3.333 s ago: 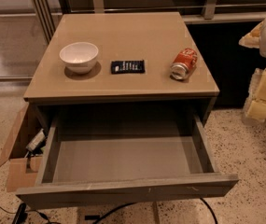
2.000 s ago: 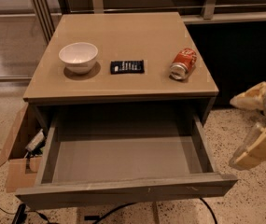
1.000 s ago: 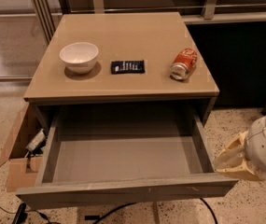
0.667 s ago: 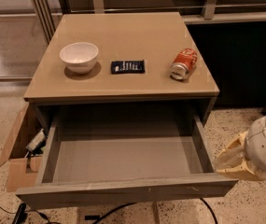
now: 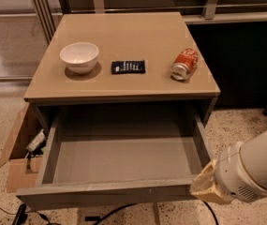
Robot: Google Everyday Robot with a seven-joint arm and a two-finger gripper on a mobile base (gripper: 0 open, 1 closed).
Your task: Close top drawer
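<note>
The top drawer (image 5: pixel 119 193) is a wide, shallow grey-taupe drawer. It stands pulled far out of the cabinet, and its grey inside is bare. My gripper (image 5: pixel 207 187) is at the lower right, at the right end of the drawer's front, with its tan fingers (image 5: pixel 203 184) against or just in front of that corner. The white arm (image 5: pixel 257 165) runs off to the right behind it.
On the cabinet top (image 5: pixel 128 86) stand a white bowl (image 5: pixel 79 56), a dark flat packet (image 5: pixel 129 67) and a red can lying on its side (image 5: pixel 185 63). A brown cardboard box (image 5: pixel 21 149) sits on the floor at the left. Cables (image 5: pixel 11 214) lie below the drawer.
My gripper has come down from the upper right to the drawer's front right corner. Over the last second it has moved slightly left toward the corner. The drawer has not moved.
</note>
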